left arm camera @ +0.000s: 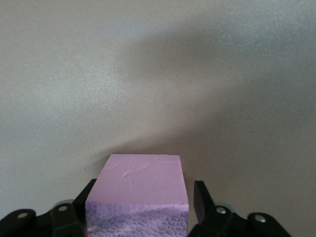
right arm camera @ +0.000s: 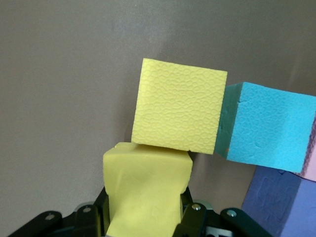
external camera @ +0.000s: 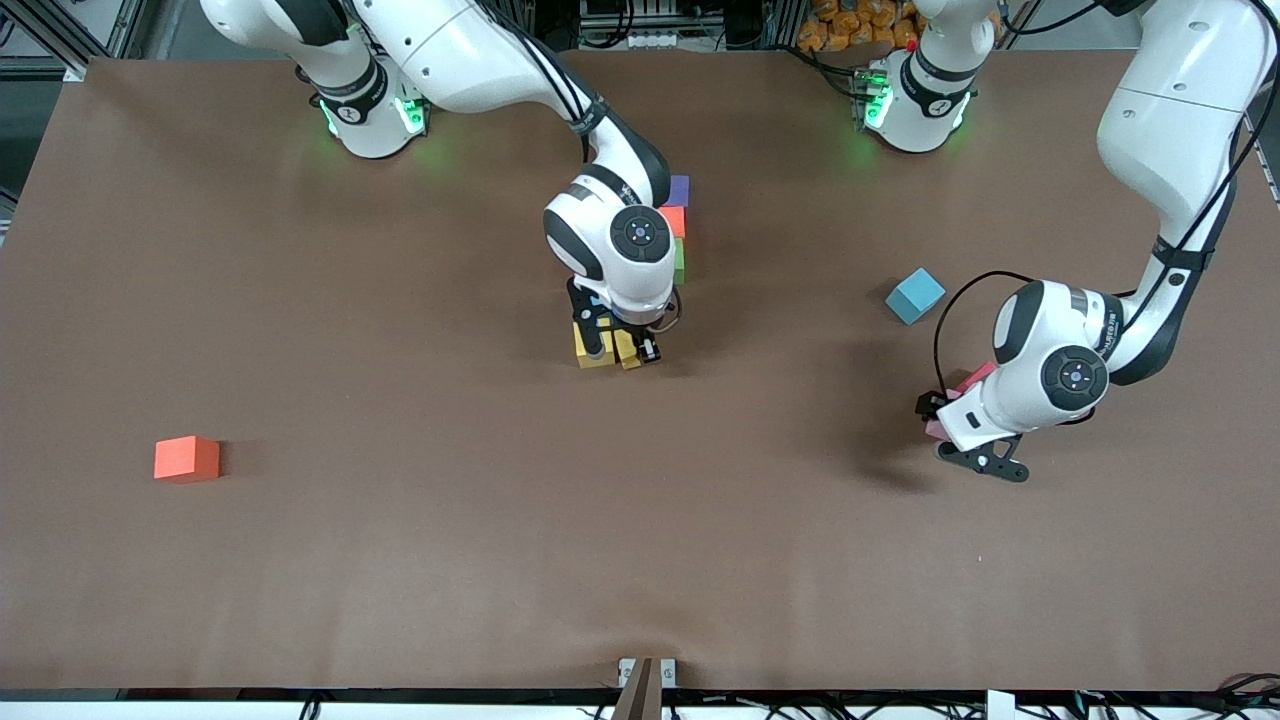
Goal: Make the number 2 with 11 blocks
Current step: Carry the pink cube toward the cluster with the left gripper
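My right gripper [external camera: 618, 345] is shut on a yellow block [right arm camera: 147, 190] and squeezes it in at the sides. This block rests against a second yellow block [right arm camera: 180, 111] at the camera-side end of the block row [external camera: 680, 225]. In the row I see purple [external camera: 680, 188], red [external camera: 673, 220] and green [external camera: 680, 262] blocks; the arm hides the others. My left gripper [external camera: 945, 415] is down at the left arm's end of the table, open round a pink block [left arm camera: 140, 180]. One finger touches it, the other finger [left arm camera: 201, 197] stands slightly off.
A light blue block [external camera: 915, 295] lies loose beside the left arm's hand, farther from the camera. An orange block [external camera: 187, 459] sits alone toward the right arm's end. A blue-green block [right arm camera: 266, 128] and a purple one [right arm camera: 276, 202] adjoin the yellow pair.
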You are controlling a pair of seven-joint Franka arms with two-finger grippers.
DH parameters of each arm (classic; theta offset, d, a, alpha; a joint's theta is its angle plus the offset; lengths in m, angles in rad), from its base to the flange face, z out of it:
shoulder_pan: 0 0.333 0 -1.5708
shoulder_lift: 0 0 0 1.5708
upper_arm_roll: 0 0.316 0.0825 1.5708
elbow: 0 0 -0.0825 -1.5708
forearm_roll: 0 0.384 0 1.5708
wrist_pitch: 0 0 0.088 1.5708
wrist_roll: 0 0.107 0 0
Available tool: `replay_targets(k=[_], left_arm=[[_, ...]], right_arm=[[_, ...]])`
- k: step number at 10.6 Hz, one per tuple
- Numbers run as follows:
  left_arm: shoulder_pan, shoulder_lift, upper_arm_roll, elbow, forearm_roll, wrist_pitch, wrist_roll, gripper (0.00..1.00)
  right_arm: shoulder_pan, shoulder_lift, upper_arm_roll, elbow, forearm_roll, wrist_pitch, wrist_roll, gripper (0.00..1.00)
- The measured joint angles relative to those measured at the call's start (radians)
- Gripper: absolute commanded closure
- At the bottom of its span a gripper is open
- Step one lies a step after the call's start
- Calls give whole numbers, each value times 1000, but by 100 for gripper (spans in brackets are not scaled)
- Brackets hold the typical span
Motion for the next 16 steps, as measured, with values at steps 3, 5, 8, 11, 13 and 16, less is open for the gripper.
replay_targets(k=[3,5,8,11,13,16], left_arm=[[0,5,-1,0,0,0,0,36],[-2,5,-4,4,0,0,-2,40],[-7,0,-14,24,0,-1,-25,44],[-16,-69,-64,41,0,-107,-136,44],[-19,-142,-128,42,0,-203,-302,44],[-24,-214,-201,41,-46,-299,-576,44]], right_arm=[[0,10,0,-2,-1,0,4,100],[0,12,1,-1,-11,-1,15,100],[0,12,1,-1,-17,-4,18,100],[0,12,1,-1,-18,-6,26,100],[0,12,1,-1,-19,-6,33,100],[0,12,1,-1,-20,-7,44,100]])
